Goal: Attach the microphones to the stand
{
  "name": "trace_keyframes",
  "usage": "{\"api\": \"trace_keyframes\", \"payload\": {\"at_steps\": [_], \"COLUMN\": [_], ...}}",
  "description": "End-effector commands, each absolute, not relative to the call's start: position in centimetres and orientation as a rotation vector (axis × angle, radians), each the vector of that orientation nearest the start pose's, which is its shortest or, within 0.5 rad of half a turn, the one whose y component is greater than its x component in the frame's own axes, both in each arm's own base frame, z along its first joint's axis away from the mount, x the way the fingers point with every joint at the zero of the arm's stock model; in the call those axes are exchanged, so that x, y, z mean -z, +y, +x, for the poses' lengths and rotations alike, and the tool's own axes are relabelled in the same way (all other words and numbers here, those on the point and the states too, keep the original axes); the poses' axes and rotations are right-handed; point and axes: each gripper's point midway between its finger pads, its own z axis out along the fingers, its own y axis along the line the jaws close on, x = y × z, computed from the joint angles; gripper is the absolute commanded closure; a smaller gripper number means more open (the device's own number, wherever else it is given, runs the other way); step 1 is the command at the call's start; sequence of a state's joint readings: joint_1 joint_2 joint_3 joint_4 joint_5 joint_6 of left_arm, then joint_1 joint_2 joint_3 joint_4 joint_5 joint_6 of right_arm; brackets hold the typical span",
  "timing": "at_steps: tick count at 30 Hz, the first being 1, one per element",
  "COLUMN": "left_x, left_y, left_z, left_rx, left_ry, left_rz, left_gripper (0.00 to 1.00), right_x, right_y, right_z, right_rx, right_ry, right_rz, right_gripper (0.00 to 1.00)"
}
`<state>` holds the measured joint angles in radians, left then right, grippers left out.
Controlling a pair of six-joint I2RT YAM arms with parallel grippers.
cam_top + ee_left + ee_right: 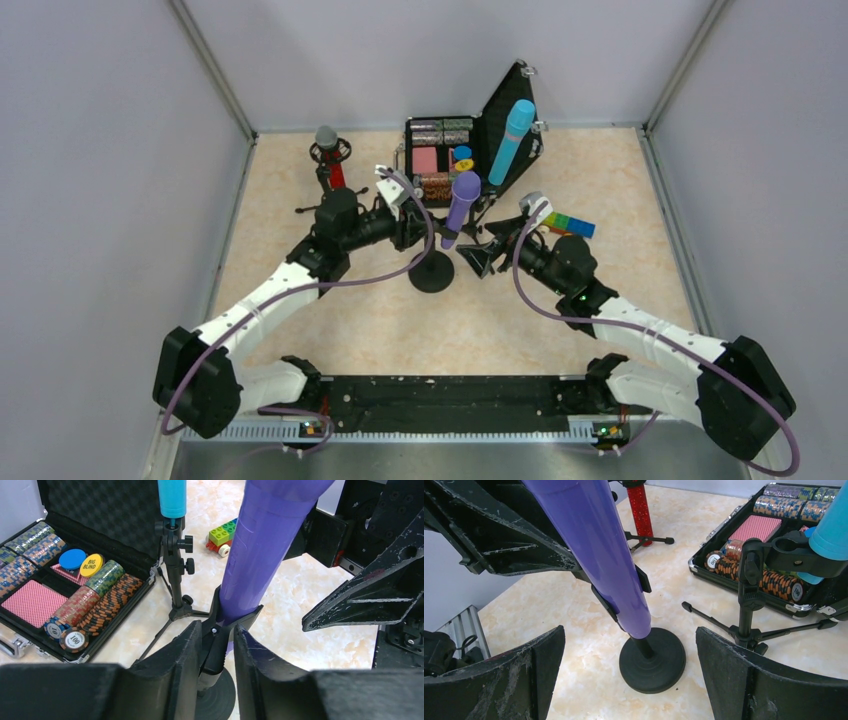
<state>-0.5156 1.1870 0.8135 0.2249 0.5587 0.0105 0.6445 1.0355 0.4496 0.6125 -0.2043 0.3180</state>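
Observation:
The purple microphone [462, 205] sits tilted in the clip of a round-base stand [431, 275]; it also shows in the left wrist view [265, 545] and the right wrist view [599, 545]. My left gripper [412, 228] [218, 627] is opening around the stand's clip just below the microphone. My right gripper [478, 258] [629, 635] is open wide and empty, close to the purple microphone. The light blue microphone [511, 140] [172, 497] sits on a tripod stand. The glittery red microphone [333, 172] [640, 507] sits on another tripod at the left.
An open black case of poker chips and cards [440, 160] [30, 600] lies at the back middle, the blue microphone's tripod legs [749, 630] in front of it. A multicoloured toy-brick car [568, 224] [223, 532] lies to the right. Grey walls enclose the table.

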Motion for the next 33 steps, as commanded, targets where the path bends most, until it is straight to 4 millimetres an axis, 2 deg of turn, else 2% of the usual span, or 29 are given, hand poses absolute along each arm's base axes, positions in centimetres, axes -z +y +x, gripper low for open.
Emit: {"api": "trace_keyframes", "payload": {"at_steps": [1,7,14,22,25,33], "left_x": [-26.2,-29.1,-30.9,-30.7,-30.6,-30.2], "left_y": [-27.0,-26.4,-25.0,-23.0,-22.5,-21.1], "left_z": [28.9,29.0,28.9,29.5,29.7,30.6], "left_rx": [0.862,0.859,0.849,0.851,0.875,0.925], "left_ry": [1.566,1.505,1.432,1.432,1.430,1.461], "left_rz": [0.830,0.739,0.632,0.469,0.414,0.335], "left_gripper": [0.61,0.45,0.24,0.05,0.01,0.01], "right_x": [-24.5,-24.3,-24.3,-24.1,-23.9,-23.9], "right_y": [25.9,26.1,26.1,26.1,26.3,26.4], "right_z": [27.1,27.1,27.0,27.0,26.9,27.0], "right_rx": [-0.910,-0.918,-0.918,-0.918,-0.925,-0.926], "right_ry": [1.496,1.500,1.500,1.506,1.511,1.515], "right_rz": [-0.418,-0.426,-0.428,-0.433,-0.443,-0.449], "right_gripper": [0.01,0.01,0.01,0.01,0.01,0.01]}}
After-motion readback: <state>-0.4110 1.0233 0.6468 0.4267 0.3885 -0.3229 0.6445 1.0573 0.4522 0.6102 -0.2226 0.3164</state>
